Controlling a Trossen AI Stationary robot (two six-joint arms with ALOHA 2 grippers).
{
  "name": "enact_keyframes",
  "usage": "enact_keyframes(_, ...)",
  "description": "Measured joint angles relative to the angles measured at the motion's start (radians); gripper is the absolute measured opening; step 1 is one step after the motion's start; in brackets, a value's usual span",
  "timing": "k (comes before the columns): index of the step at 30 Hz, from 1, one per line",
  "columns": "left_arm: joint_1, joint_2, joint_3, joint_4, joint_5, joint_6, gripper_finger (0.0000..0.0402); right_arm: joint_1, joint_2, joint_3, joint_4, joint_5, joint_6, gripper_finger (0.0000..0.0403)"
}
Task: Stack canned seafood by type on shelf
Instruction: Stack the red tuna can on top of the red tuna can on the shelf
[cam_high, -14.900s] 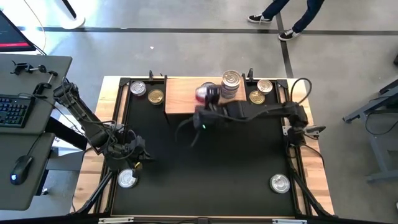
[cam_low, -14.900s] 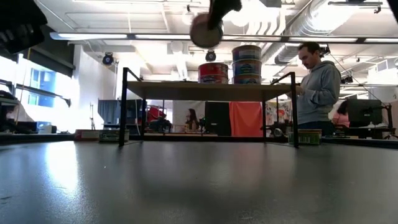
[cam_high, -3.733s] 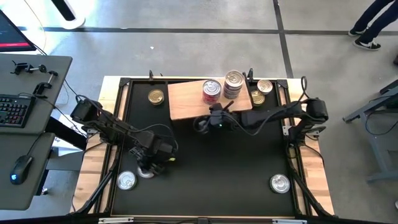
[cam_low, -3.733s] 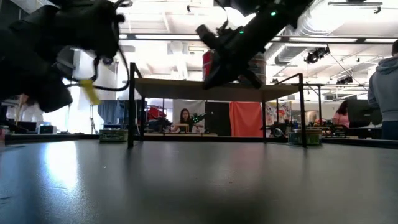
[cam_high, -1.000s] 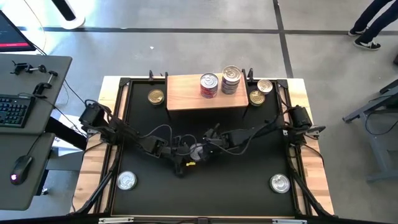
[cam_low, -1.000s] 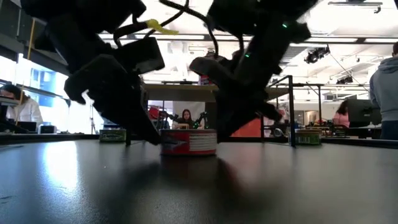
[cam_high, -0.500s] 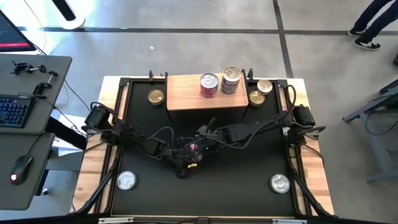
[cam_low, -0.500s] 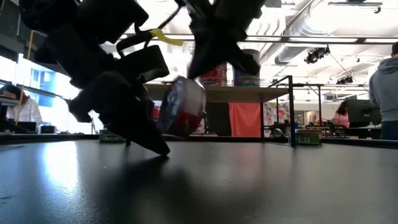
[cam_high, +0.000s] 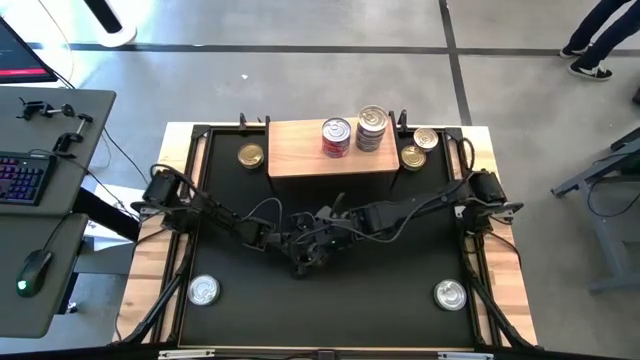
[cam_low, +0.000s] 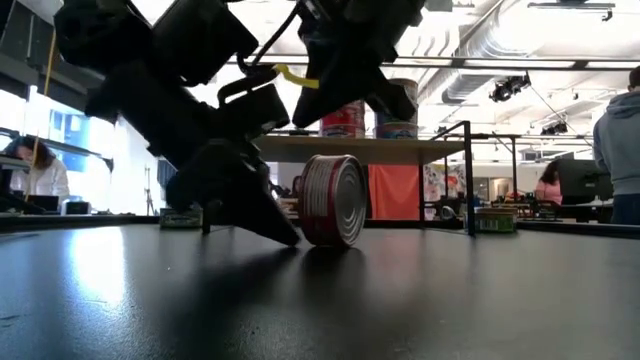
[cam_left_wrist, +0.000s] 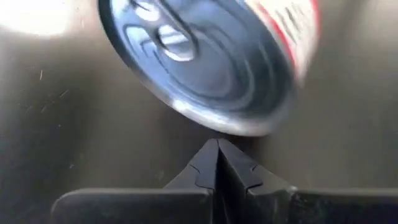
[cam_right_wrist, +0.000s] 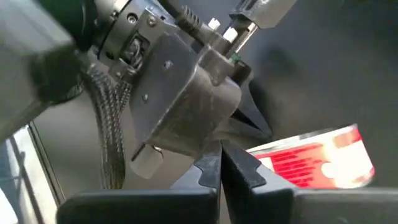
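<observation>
**While a tin stands on its rim, two closed grippers crowd the middle of the mat**

Seen from above, the left gripper (cam_high: 297, 244) and right gripper (cam_high: 327, 230) meet at the middle of the large black mat (cam_high: 400, 280), their arms hiding whatever lies between them. At the mat's far edge, the light-brown wooden shelf on thin black legs (cam_high: 295, 155) carries a stack of red-labelled tins (cam_high: 336, 135) and beside it a taller stack of bluish-labelled tins (cam_high: 372, 130), kept apart, it seems, by type. Loose tins wait near the mat's corners.

At table height, a small round red-labelled tin with a silver lid (cam_low: 335, 200) stands on edge at the mat's middle, its lid sideways. The left gripper's tip comes down to the mat just beside it; the right gripper hangs above.

The left wrist view shows that gripper's fingers (cam_left_wrist: 205, 165) pressed together and empty, the lid just beyond them.

The right wrist view shows its own fingers (cam_right_wrist: 208, 167) likewise shut on nothing, the tin nearby. Neither gripper holds the tin. Upended, it probably has to be tipped flat before it can be gripped and shelved.
</observation>
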Motion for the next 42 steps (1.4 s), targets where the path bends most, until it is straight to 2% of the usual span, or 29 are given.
enact_keyframes(3,0.002,-0.075,-0.002,-0.156,0.001,0.013,0.0000,0.000,-0.059,-0.002,-0.015,0.021,-0.091,0.0000)
enact_keyframes(6,0.007,-0.148,-0.016,-0.295,-0.003,-0.022,0.0000,-0.003,-0.129,0.001,-0.039,0.004,-0.306,0.0000)
enact_keyframes(9,0.004,-0.228,-0.080,-0.301,0.003,-0.106,0.0000,-0.029,-0.156,0.001,-0.114,-0.055,-0.543,0.0008)
enact_keyframes(11,-0.011,-0.288,-0.129,-0.298,0.005,-0.216,0.0000,-0.061,-0.158,0.001,-0.170,-0.148,-0.683,0.0027)
enact_keyframes(13,-0.040,-0.359,-0.183,-0.301,0.003,-0.337,0.0000,-0.096,-0.145,0.001,-0.210,-0.257,-0.800,0.0058)
enact_keyframes(15,-0.075,-0.430,-0.222,-0.300,-0.015,-0.461,0.0000,-0.119,-0.124,0.001,-0.250,-0.300,-0.914,0.0098)
enact_keyframes(18,-0.134,-0.530,-0.242,-0.301,-0.069,-0.583,0.0000,-0.146,-0.112,-0.001,-0.273,-0.261,-1.060,0.0167)
enact_keyframes(22,-0.192,-0.613,-0.241,-0.260,-0.150,-0.598,0.0000,-0.167,-0.103,0.001,-0.290,-0.180,-1.187,0.0255)
enact_keyframes(26,-0.212,-0.643,-0.240,-0.244,-0.243,-0.638,0.0000,-0.170,-0.079,0.000,-0.311,-0.191,-1.265,0.0312)
enact_keyframes(30,-0.212,-0.638,-0.241,-0.223,-0.288,-0.702,0.0000,-0.162,-0.035,-0.001,-0.306,-0.192,-1.369,0.0326)
enact_keyframes(34,-0.212,-0.634,-0.241,-0.132,-0.288,-0.723,0.0000,-0.155,-0.004,0.000,-0.245,-0.103,-1.432,0.0328)
enact_keyframes(42,-0.213,-0.636,-0.240,-0.069,-0.284,-0.704,0.0000,-0.149,0.067,-0.001,-0.239,-0.155,-1.515,0.0320)
